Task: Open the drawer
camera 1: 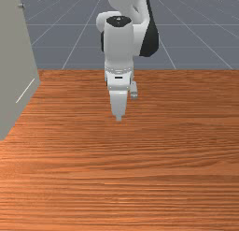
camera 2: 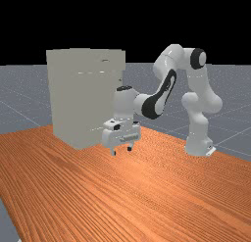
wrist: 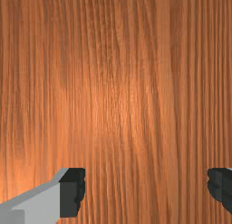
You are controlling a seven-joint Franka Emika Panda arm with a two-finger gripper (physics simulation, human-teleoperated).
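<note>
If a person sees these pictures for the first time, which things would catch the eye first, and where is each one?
Probably the tall, pale cabinet comes first, standing on the table at the far view's left. Next is the white and grey arm, which reaches across from the far view's right. At its end, the open hand hangs above the orange-brown wood, near the middle of the far view.

I'm checking the front, far and wrist feeds from my end: no readable text, labels or brands. No numbers or signs I can make out either, so zero legible markings to report.
</note>
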